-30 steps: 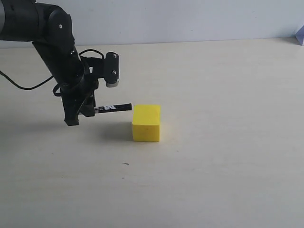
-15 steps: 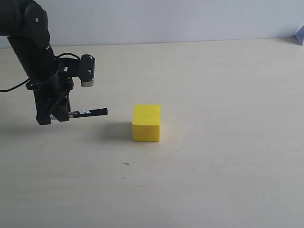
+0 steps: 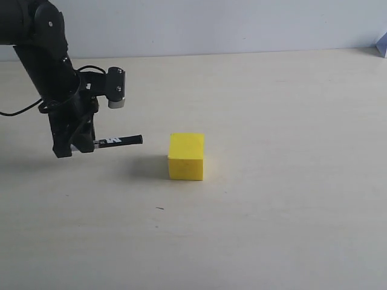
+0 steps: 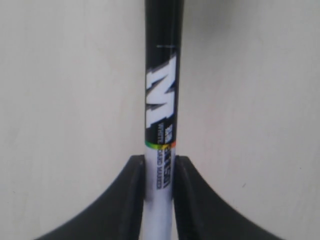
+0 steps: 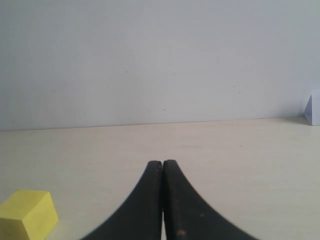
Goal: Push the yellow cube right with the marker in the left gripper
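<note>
Nearest, a tiny dark speck [image 3: 159, 208] on the pale tabletop [image 3: 272, 235]. Just beyond, the yellow cube [image 3: 186, 156], flat on the table, left of centre, with bare surface to its right. Left of it, across an open gap, the marker [image 3: 118, 141]: roughly level, low above the surface, black cap aimed at the cube's left face. Pinched at the white barrel end by the left gripper [image 3: 84, 144], clamped snugly on it, plain to see up close in the left wrist view.

Probably lining up for the push, no contact yet. To push well: travel rightward along the marker's own axis, meet the left face near its middle and fairly low, avoid riding over the top edge or clipping a corner and spinning the block. Go slowly, guarding against slip through the fingers.

Behind, forearm dropping steeply from the upper left, wrist bent downward, wrist camera [image 3: 115, 90] jutting toward the cube. Right gripper [image 5: 162, 167] pressed shut, empty, cube in sight but apart. Farthest, a plain pale wall [image 3: 242, 24].
</note>
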Robot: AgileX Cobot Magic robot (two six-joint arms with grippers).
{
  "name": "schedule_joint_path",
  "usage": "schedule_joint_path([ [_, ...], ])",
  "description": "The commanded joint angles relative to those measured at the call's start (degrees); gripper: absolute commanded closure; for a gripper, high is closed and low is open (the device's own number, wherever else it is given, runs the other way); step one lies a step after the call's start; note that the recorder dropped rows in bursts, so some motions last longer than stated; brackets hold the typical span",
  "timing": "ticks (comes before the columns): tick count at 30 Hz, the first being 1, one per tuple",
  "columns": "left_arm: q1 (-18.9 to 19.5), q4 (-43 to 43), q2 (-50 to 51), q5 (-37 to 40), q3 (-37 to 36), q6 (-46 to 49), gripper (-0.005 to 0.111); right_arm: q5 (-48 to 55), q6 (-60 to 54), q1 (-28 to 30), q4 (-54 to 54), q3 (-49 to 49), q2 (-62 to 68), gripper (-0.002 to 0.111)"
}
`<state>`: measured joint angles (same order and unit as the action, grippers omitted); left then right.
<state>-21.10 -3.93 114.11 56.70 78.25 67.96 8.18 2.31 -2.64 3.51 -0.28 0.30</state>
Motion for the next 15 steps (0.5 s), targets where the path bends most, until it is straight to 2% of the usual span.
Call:
schedule_joint_path([
  [1, -2.01, -0.74, 1.14, 1.6, 2.78, -1.14, 0.107, -0.58, -0.09, -0.05, -0.01, 0.28, -0.3, 0.108],
  [15, -3.13, 3.35, 4.94, 4.09, 5.69, 1.2, 0.107, -0.58, -0.09, -0.05, -0.01, 0.28, -0.3, 0.108],
])
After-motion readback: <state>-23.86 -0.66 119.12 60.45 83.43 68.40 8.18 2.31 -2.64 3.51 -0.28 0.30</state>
